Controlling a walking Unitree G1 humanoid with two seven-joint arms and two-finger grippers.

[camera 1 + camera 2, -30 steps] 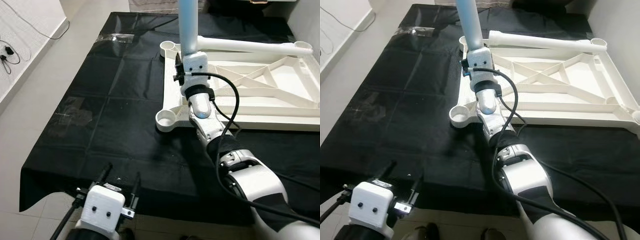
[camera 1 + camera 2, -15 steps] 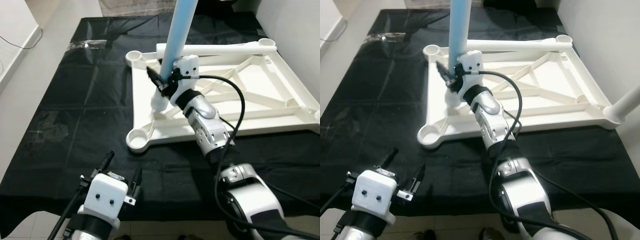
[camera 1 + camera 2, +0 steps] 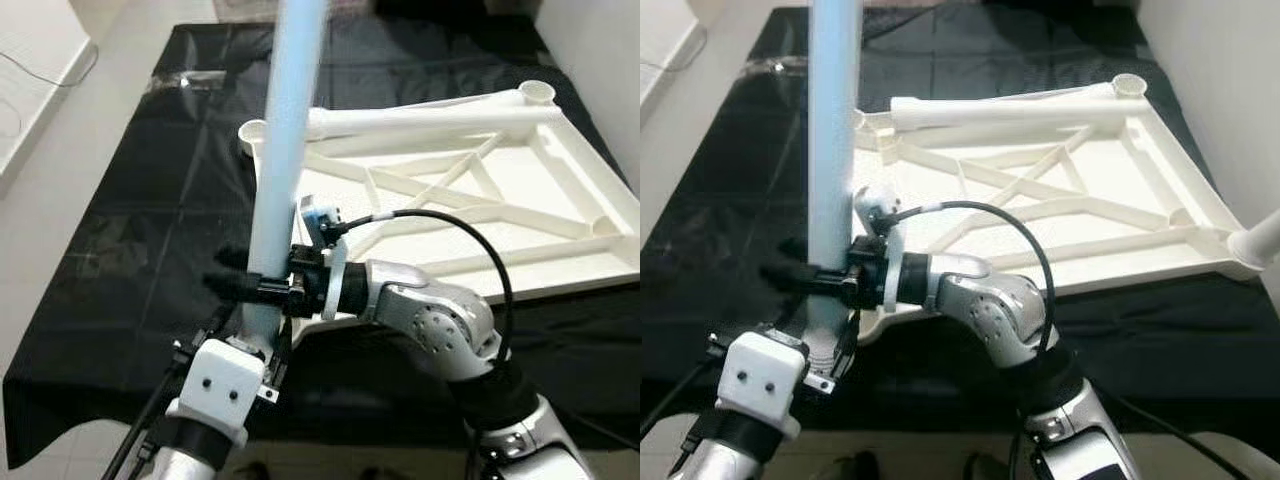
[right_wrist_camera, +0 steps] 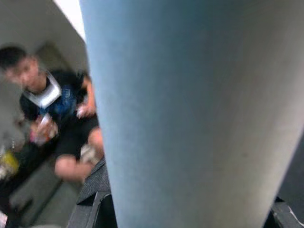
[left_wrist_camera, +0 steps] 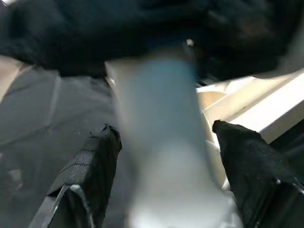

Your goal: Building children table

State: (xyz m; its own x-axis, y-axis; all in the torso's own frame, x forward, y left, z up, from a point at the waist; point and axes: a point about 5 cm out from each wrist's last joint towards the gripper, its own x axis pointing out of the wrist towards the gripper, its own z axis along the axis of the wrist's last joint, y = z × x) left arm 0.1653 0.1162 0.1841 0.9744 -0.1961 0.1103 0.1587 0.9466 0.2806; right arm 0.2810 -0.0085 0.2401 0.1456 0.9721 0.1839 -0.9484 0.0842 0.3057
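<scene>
Left eye view, left of centre: blue leg (image 3: 285, 150) upright, clamped in right gripper (image 3: 250, 287), foot between spread fingers of left gripper (image 3: 248, 335), over black cloth beside near-left socket of upturned tabletop (image 3: 590, 270); fitting step likely, next needing straight seating.

Indoor room in a home, table-height work area. Light tiled floor (image 3: 60, 230) with a black plastic sheet (image 3: 150, 200) spread over a table as a work mat, taped near its far left corner. White wall (image 3: 1210, 90) along the sheet's right edge, white baseboard (image 3: 45, 90) at left. White plastic table frame (image 3: 470, 190) lies on the sheet. Person (image 4: 52, 118) sitting in the background, blurred.
</scene>
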